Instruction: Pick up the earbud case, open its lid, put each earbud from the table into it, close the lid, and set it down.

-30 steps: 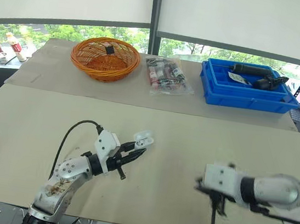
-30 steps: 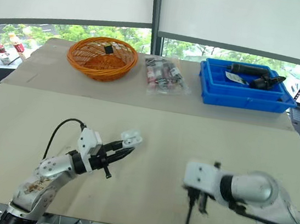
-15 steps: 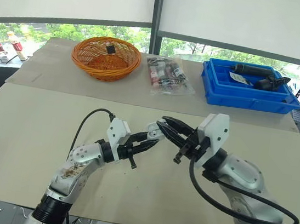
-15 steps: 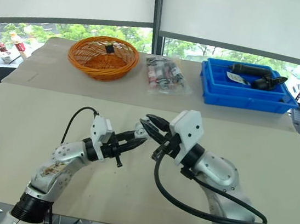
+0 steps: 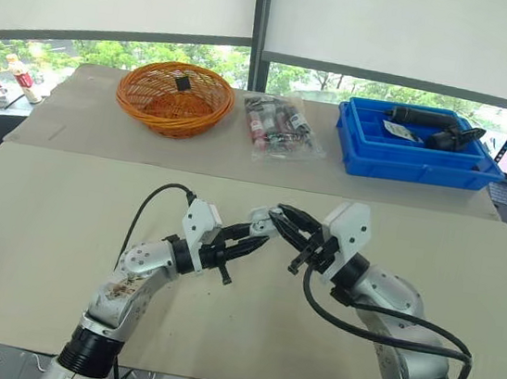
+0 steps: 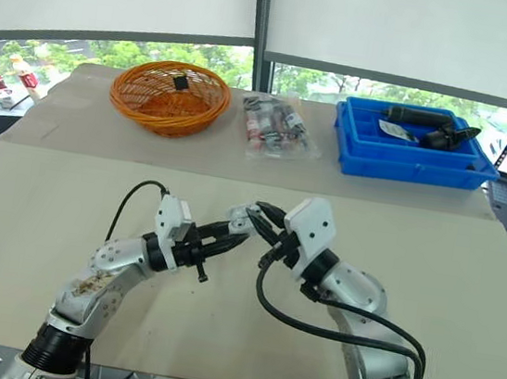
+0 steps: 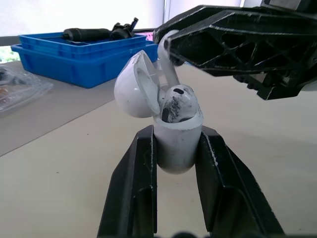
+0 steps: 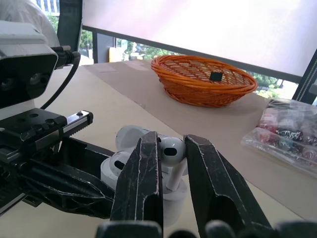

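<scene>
Right fingers (image 5: 287, 220) higher, pinching 1 earbud (image 8: 171, 148), left fingers (image 5: 248, 243) clamping 1 open case (image 7: 177, 144), 2nd earbud (image 7: 177, 101) inside

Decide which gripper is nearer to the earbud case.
Left. The left gripper is clamped on the open earbud case; the right gripper is just above its opening, gripping an earbud.

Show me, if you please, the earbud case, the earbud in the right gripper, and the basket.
earbud case (image 7: 177, 146), left wrist view, on its white lower body.
earbud (image 8: 172, 149), right wrist view, on its round head.
basket (image 5: 171, 119), left eye view, on its front wall.
</scene>
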`<state>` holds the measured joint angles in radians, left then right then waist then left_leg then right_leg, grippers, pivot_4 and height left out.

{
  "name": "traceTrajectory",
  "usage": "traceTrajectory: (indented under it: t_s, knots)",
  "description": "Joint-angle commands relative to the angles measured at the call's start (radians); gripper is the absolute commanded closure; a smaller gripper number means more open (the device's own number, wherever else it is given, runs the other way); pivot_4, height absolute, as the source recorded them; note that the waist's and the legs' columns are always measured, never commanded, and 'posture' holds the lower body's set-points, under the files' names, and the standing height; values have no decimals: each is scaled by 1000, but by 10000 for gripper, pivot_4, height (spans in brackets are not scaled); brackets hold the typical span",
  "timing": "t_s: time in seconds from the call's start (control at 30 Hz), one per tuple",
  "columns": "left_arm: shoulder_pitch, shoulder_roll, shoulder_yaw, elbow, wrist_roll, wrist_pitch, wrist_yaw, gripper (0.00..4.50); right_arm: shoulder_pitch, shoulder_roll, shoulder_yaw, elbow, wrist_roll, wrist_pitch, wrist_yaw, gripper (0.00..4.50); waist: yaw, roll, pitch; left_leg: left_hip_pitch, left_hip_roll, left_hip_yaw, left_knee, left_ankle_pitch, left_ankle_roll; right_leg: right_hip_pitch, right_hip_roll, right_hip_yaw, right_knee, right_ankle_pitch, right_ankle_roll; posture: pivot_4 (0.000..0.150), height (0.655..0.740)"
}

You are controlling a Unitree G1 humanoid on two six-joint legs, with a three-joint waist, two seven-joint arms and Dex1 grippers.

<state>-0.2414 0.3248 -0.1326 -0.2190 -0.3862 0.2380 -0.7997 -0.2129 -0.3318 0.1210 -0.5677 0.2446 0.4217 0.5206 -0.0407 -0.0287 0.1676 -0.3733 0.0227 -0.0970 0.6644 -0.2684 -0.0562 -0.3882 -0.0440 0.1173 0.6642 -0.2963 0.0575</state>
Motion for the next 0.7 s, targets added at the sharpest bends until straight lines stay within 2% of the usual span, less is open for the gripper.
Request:
traceTrajectory:
  t_s: [0.03, 0.47, 0.53, 0.7]
  knots:
    - [-6, -5, 7, -33, -9, -23, 1, 39288, -2, -4, 6, -12, -9, -46, 1, 41530, -2, 0, 0, 0, 0, 0, 0, 0, 0, 0, 0, 0, 0, 0, 0, 1500, 7329]
    - [-6, -9, 10, -39, -14, -24, 5, 39288, 17, -36, 47, 18, -74, -106, 9, 41530, -2, 0, 0, 0, 0, 0, 0, 0, 0, 0, 0, 0, 0, 0, 0, 1500, 7329]
    - [-6, -9, 10, -40, -14, -25, 4, 39288, 19, -33, 44, 14, -69, -108, 4, 31362, -2, 0, 0, 0, 0, 0, 0, 0, 0, 0, 0, 0, 0, 0, 0, 1500, 7329]
    - [-7, -5, 5, -39, -10, -31, -3, 39288, 13, -45, 35, -15, -59, -90, 11, 15002, -2, 0, 0, 0, 0, 0, 0, 0, 0, 0, 0, 0, 0, 0, 0, 1500, 7329]
